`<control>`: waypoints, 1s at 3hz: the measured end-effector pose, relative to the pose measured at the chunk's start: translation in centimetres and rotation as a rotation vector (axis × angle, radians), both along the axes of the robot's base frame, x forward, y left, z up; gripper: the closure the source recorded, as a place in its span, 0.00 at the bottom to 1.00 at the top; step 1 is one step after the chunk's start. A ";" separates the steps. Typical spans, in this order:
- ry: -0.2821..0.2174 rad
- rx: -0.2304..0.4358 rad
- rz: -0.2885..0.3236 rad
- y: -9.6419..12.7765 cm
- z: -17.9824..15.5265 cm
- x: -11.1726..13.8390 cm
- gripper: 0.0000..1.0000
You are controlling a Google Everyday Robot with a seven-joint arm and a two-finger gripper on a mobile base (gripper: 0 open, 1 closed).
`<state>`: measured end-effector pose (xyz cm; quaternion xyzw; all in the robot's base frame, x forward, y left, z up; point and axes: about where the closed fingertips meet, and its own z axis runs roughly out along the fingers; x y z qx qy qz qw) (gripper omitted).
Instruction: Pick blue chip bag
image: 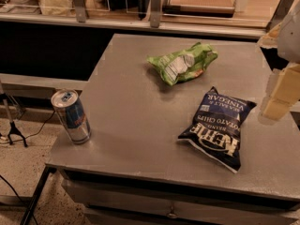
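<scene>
The blue chip bag (218, 127) lies flat on the grey table (131, 125), toward its front right, its white lettering upside down to me. It is dark navy and glossy. My gripper (280, 95) is at the right edge of the view, above the table's right side and just right of the bag's top corner. It is apart from the bag and holds nothing that I can see.
A light green chip bag (183, 62) lies crumpled at the back middle of the table. A silver and blue drink can (71, 116) stands upright at the front left corner. A wooden counter with containers (140, 3) runs behind the table. Cables and a stand leg (11, 130) are on the floor at left.
</scene>
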<state>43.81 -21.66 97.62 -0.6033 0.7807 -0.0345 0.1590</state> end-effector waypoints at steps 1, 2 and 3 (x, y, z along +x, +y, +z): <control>-0.001 -0.001 0.001 0.0 0.0 0.0 0.00; -0.016 -0.039 0.051 0.0 -0.6 0.5 0.00; -0.009 -0.079 0.160 -0.4 -3.6 1.9 0.00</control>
